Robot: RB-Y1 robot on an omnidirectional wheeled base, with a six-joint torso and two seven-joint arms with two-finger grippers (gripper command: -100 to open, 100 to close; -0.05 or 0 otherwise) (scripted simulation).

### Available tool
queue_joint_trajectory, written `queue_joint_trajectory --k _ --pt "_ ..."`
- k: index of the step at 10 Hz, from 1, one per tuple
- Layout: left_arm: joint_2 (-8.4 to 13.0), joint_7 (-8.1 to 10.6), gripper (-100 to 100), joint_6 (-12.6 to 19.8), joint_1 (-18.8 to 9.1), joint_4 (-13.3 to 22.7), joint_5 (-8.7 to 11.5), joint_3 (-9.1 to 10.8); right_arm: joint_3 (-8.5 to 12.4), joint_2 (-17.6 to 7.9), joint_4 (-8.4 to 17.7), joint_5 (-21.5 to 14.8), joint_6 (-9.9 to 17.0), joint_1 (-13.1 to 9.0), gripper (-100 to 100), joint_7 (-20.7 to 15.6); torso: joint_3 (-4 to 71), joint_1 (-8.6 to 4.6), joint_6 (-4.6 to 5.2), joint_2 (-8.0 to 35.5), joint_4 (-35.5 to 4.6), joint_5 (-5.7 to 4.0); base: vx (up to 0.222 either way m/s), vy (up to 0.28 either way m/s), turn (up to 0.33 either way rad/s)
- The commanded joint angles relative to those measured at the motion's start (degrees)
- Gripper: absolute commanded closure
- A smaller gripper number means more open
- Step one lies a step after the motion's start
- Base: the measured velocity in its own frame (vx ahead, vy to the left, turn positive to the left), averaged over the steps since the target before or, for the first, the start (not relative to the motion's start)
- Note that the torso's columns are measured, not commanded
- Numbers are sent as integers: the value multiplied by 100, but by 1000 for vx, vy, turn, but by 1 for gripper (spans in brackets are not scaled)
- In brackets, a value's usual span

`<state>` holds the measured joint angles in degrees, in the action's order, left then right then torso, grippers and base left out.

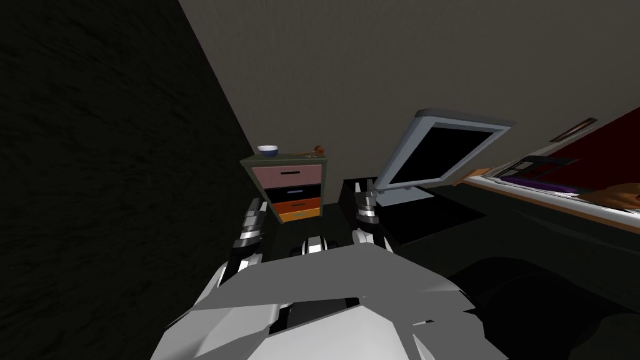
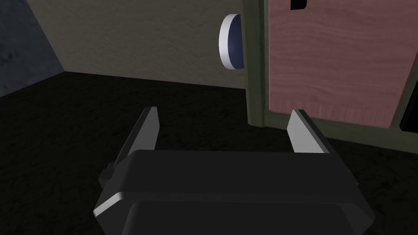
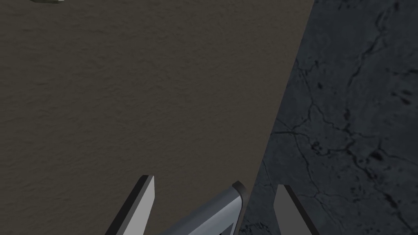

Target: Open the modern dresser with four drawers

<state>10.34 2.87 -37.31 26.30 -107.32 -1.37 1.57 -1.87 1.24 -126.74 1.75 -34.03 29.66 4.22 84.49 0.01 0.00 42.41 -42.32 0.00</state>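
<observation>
The dresser [image 1: 291,187] is standing against the beige wall [image 1: 350,69], ahead of me and slightly to my left, with a dark wall [image 1: 94,156] running close beside it. Its green frame is holding 4 drawer fronts stacked from top to bottom: pink, near-black, dark orange and yellow-orange, all sitting in line in the frame. A white bowl [image 1: 267,150] and a wooden gavel are lying on its top.

The left gripper [image 2: 225,110] is hovering in front of the dresser's upper corner, apart from it, with its 2 fingers [image 2: 304,132] spread wide and nothing between them. In that wrist view one finger is lining up with the lower edge of the pink drawer front [image 2: 334,61], and the dark handle slot [image 2: 298,4] is lying well beyond the fingertips.

The right gripper [image 3: 214,182] is raised beside a tilted grey-framed black screen [image 1: 437,156], its fingers also parted, with a rounded grey corner [image 3: 216,216] of that frame showing between them.

A long table [image 1: 562,206] is stretching away on my right.
</observation>
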Motion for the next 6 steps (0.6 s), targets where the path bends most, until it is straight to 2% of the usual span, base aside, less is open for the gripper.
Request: queue_joint_trajectory --k 1,5,6 --pt "72 16 -100 -204 -53 526 1 18 0 0 0 0 0 0 0 0 5 -1 1 -9 2 0 157 17 -32" --pt "73 9 -100 -603 -153 1408 -19 17 0 0 0 0 0 1 0 0 10 -4 0 -14 4 -1 173 14 -33" --pt "73 9 -100 -603 -153 1512 -19 17 0 0 0 0 0 1 0 0 4 -5 0 -5 2 -1 105 20 -6"
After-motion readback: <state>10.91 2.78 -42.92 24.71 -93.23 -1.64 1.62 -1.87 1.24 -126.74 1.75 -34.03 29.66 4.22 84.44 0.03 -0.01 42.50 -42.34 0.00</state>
